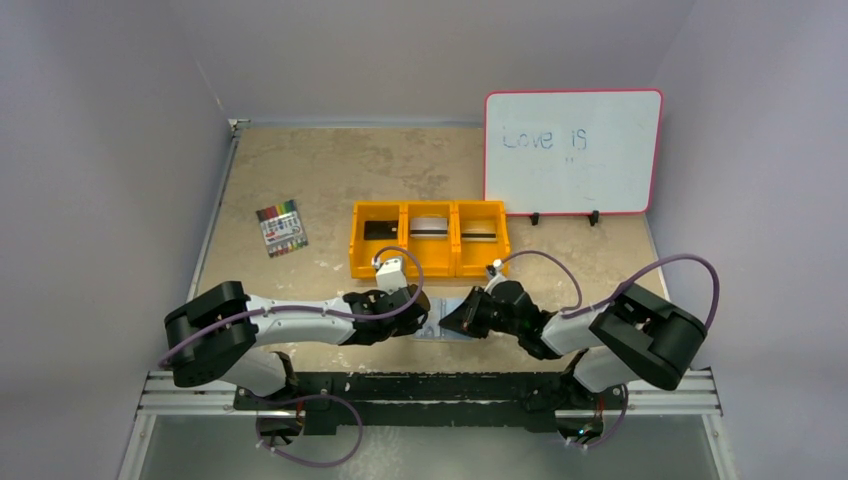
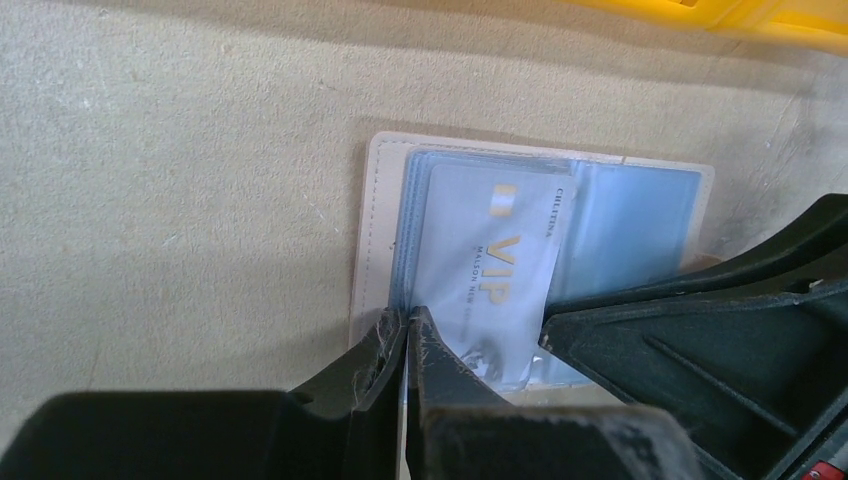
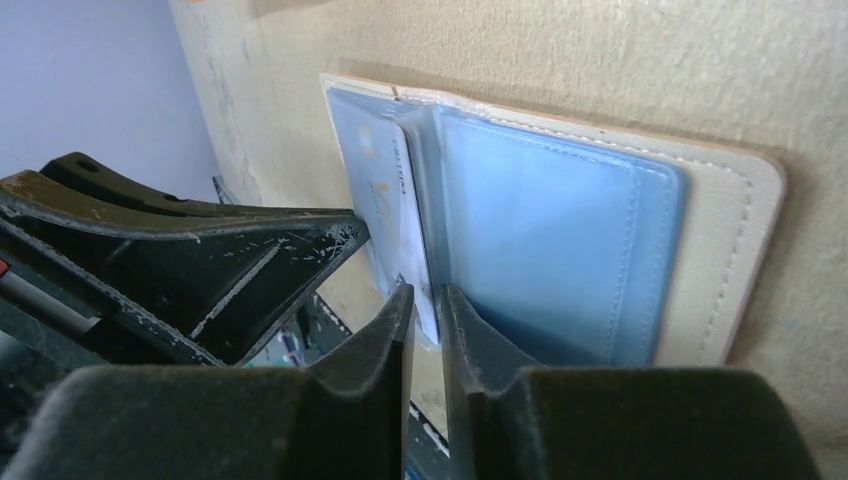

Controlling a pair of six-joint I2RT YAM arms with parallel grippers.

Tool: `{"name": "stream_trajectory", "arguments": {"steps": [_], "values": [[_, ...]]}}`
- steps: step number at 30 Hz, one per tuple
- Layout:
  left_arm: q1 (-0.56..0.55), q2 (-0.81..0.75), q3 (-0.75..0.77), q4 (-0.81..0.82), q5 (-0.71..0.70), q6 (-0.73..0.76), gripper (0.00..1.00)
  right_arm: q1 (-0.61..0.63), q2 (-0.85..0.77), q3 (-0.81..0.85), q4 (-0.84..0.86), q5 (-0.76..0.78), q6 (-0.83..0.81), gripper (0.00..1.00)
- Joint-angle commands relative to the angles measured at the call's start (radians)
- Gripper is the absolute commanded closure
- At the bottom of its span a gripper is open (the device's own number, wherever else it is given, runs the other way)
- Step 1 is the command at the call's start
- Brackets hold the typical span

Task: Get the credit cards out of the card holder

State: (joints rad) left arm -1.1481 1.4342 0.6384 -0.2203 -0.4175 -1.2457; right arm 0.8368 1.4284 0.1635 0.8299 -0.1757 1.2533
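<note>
Card holder (image 2: 640, 215) inspected: it lies opened flat on the table (image 1: 330, 170), blue pockets upward with a tan border around them. It sits just in front of the orange tray (image 1: 430, 271), between the two grippers.

In descending order, we note the following. The whiteboard (image 1: 575, 150) stands at the far right, well apart from the work. The tray has three compartments, each holding a flat item too small for us to identify. A pack of markers (image 1: 282, 228) lies off to the left and is not involved.

One pale card (image 2: 490, 280), marked VIP, sits skewed in a blue pocket and sticks partly out of it.

The left gripper (image 2: 405, 330) has its fingers drawn to a hairline slit at a corner of the pockets. We judge it clamped on the card holder itself, though the card's corner lies right beside that pinch. The right gripper (image 3: 425, 305) has its fingers close together with a thin pale edge between them. We judge that edge to be the card.

Risks we record:
- If the left pinch also catches the card, a pull would bend the card or drag everything along.
- If the left bite is shallow, the card holder may slide with the card.
- The skewed card may jam a corner in the pocket seam.
- The right bite sits at the very edge and could slip off.
- The grippers work very near each other, so they could knock together.
</note>
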Motion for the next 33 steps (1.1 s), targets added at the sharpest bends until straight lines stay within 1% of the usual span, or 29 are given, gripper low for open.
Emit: {"name": "stream_trajectory", "arguments": {"steps": [1, 4, 6, 8, 11, 14, 19, 23, 26, 29, 33], "values": [[-0.006, 0.025, -0.032, -0.045, 0.034, 0.02, 1.0, 0.0, 0.031, 0.047, 0.028, -0.008, -0.025, 0.77], [-0.005, 0.024, -0.041, -0.027, 0.051, 0.022, 1.0, 0.001, 0.078, 0.057, 0.061, -0.018, -0.021, 0.74], [-0.006, 0.025, -0.048, -0.013, 0.061, 0.02, 1.0, 0.001, 0.112, 0.046, 0.133, -0.031, -0.018, 0.75], [-0.005, 0.025, -0.056, -0.001, 0.068, 0.014, 1.0, 0.0, 0.147, 0.045, 0.191, -0.05, -0.006, 0.81], [-0.006, 0.026, -0.062, 0.023, 0.083, 0.016, 1.0, 0.001, 0.191, 0.067, 0.194, -0.084, -0.026, 0.91], [-0.005, 0.028, -0.06, 0.024, 0.087, 0.016, 1.0, 0.0, 0.197, 0.064, 0.2, -0.076, -0.022, 1.0], [-0.005, 0.013, -0.063, -0.048, 0.038, -0.012, 1.0, 0.0, 0.111, 0.037, 0.128, -0.016, -0.006, 1.0], [-0.006, -0.028, -0.089, -0.087, 0.008, -0.042, 1.0, -0.002, 0.051, 0.015, 0.074, 0.007, -0.003, 1.0], [-0.006, -0.058, -0.11, -0.08, 0.003, -0.049, 1.0, -0.003, 0.047, 0.0, 0.069, 0.001, 0.004, 1.0], [-0.005, -0.07, -0.115, -0.091, 0.003, -0.047, 1.0, -0.003, 0.041, -0.03, 0.103, 0.009, 0.026, 1.0], [-0.005, -0.087, -0.118, -0.058, 0.027, -0.017, 1.0, -0.002, 0.041, -0.003, 0.092, -0.021, -0.021, 1.0]]}}
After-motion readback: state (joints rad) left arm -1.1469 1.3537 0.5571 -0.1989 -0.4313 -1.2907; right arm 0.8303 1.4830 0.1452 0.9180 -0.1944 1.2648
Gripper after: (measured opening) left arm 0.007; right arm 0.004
